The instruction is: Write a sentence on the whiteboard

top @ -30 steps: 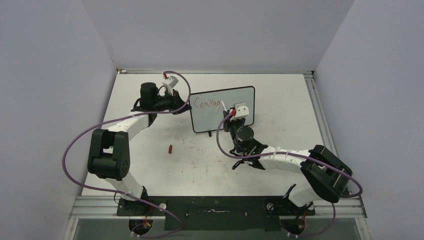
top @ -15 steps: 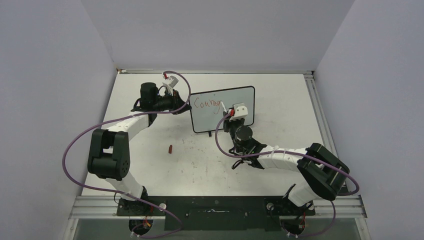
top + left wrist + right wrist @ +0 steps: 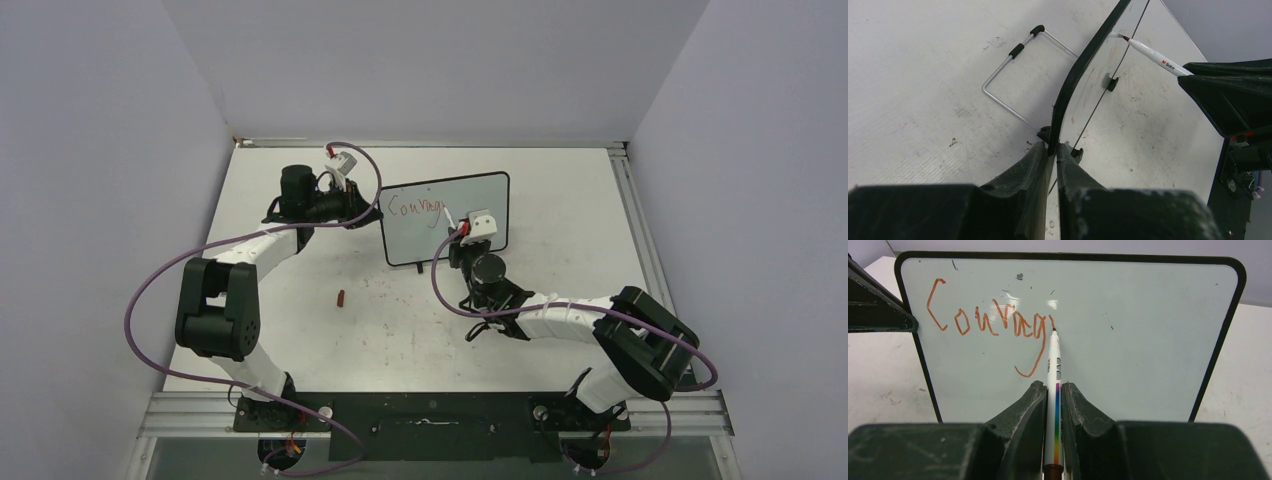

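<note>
The whiteboard stands upright mid-table, white with a thin black frame; it also fills the right wrist view. On it the sentence reads "Courag" in red-orange marker, also seen from above. My right gripper is shut on a white marker with a rainbow stripe; its tip touches the board just right of the "g". My left gripper is shut on the whiteboard's left edge, holding it. The marker also shows in the left wrist view, tip on the board.
A small red marker cap lies on the table left of centre. The board's wire stand rests on the table behind it. Grey walls close in the table on three sides.
The right gripper has shifted slightly down with the marker at the board. The left arm and the board have not moved.
</note>
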